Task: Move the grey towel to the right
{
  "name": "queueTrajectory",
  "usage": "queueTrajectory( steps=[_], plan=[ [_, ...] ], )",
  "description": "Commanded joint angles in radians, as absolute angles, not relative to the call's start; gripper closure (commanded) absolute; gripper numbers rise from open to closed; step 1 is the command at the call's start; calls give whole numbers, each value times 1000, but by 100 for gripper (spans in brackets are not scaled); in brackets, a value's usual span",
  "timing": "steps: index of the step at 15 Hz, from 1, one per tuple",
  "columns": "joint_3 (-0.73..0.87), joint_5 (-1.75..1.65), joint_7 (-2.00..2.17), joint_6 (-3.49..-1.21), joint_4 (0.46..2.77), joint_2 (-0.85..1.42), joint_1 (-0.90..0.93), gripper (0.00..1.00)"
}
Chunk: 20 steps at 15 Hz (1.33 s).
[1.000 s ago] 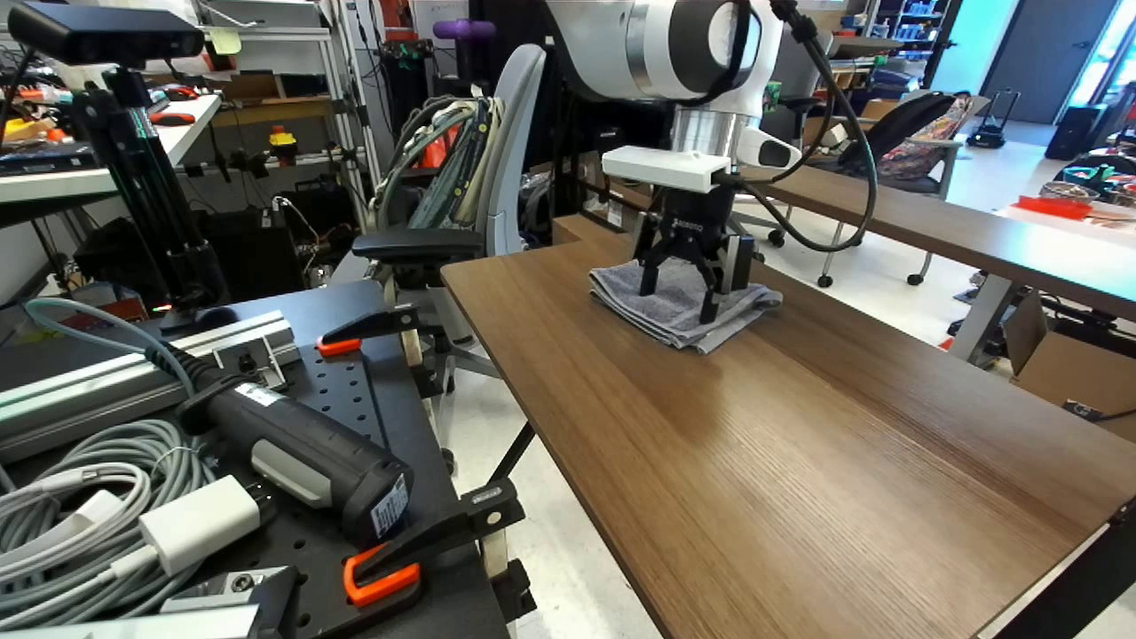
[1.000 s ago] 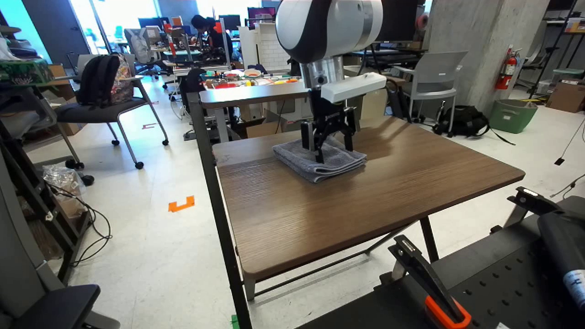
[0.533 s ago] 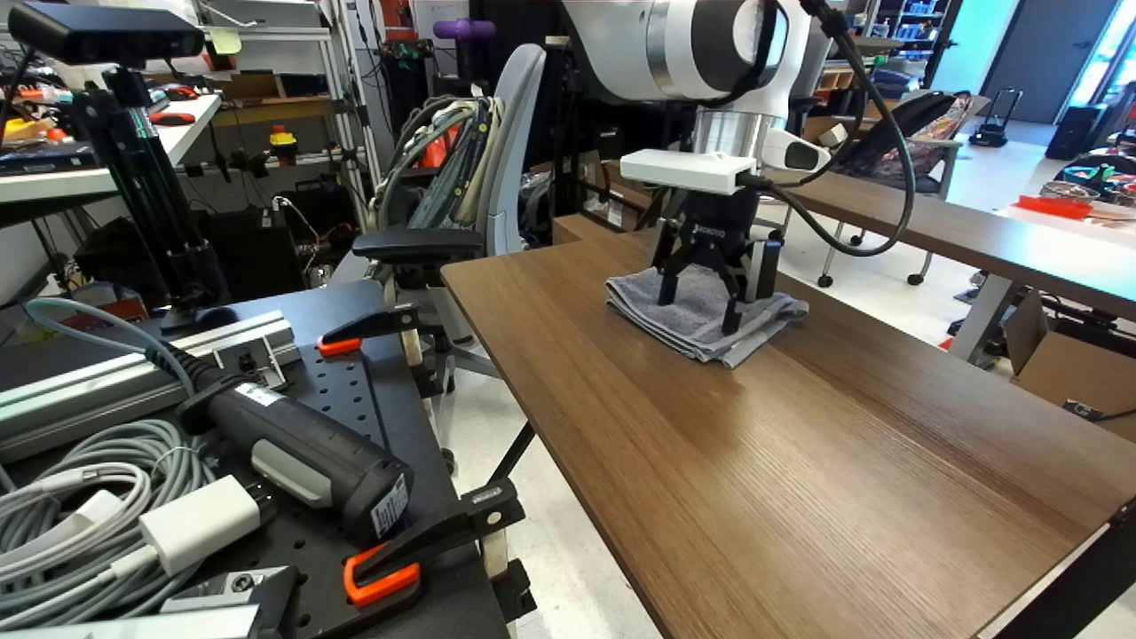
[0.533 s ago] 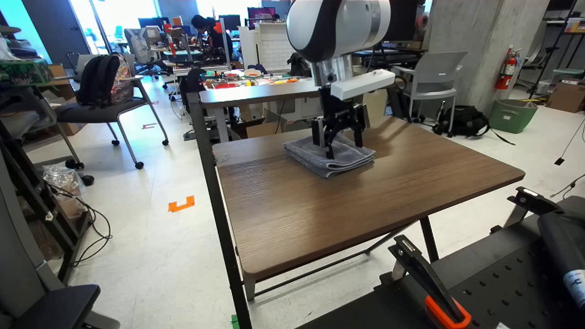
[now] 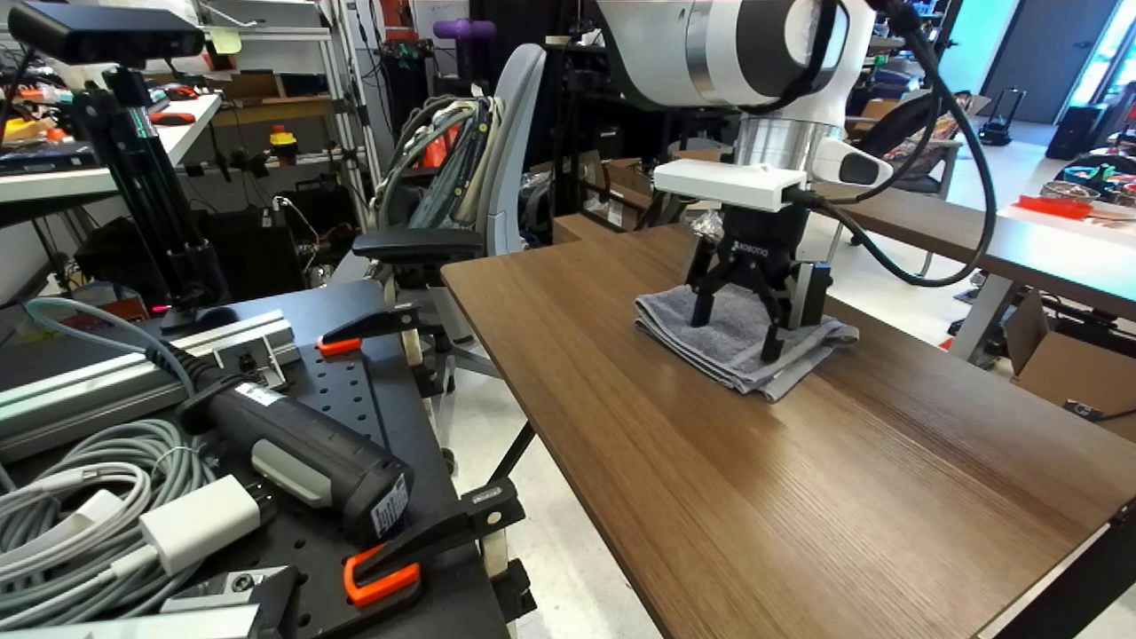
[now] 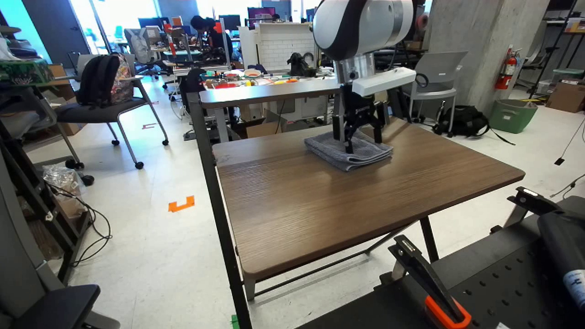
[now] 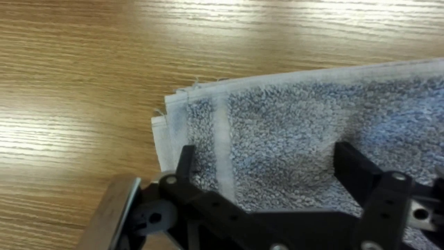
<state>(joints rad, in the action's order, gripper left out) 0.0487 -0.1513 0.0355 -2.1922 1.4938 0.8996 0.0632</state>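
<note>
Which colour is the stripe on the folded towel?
The stripe looks whitish; the wrist view shows it best.

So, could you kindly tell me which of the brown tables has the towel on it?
The front table, nearer the camera in both exterior views: the towel lies on it, under the gripper. The rear table stands beyond it.
</note>
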Motion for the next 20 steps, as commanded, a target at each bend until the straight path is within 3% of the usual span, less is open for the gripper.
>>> queueTrajectory(
  steps=[1, 14, 19, 20],
  plan=[
    [45, -118, 27, -2191, 1502, 886, 16, 0],
    [52, -36, 55, -2200, 1521, 837, -54, 0],
    [44, -74, 43, -2287, 1666, 700, 0, 0],
    [47, -55, 45, -2248, 1567, 776, -19, 0]
  ],
)
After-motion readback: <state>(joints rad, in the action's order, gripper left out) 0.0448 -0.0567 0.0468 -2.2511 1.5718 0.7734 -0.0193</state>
